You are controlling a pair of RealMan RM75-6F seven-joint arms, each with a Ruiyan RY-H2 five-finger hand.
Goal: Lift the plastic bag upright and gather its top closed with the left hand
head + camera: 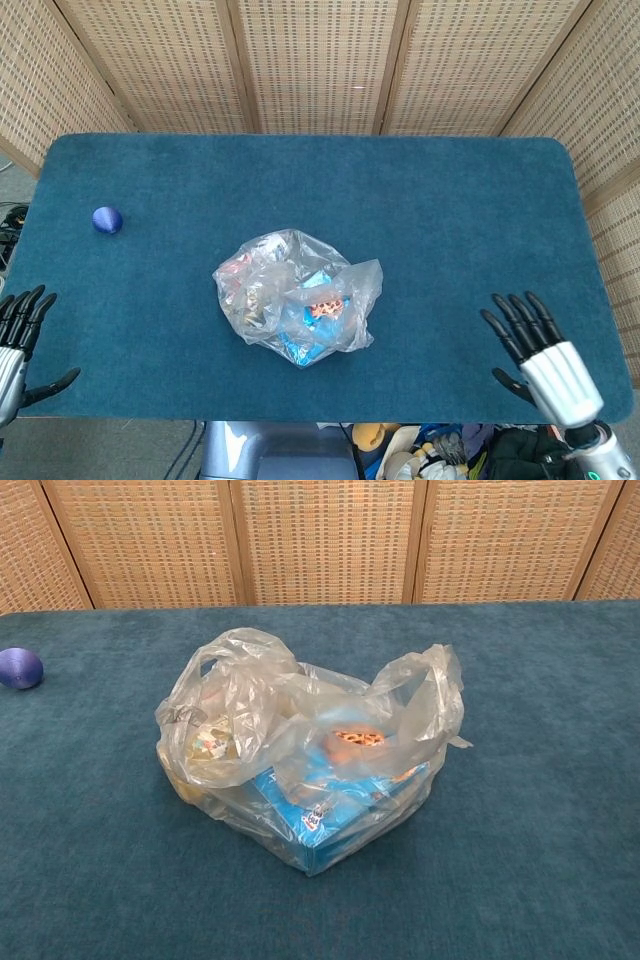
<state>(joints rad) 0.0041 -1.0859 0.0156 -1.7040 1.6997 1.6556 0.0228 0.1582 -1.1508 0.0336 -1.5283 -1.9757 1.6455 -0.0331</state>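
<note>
Slumped plastic bag (297, 297) mid-worktop (450, 210), top loose; left robot hand (18, 340) and right robot hand (535, 345) spread, empty, poised near edge.

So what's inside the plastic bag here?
Through the clear plastic bag a blue box shows at the front, with an orange-brown picture on its top and a pale wrapped item at the left. Crumpled film hides anything deeper, and no labels are readable.
</note>
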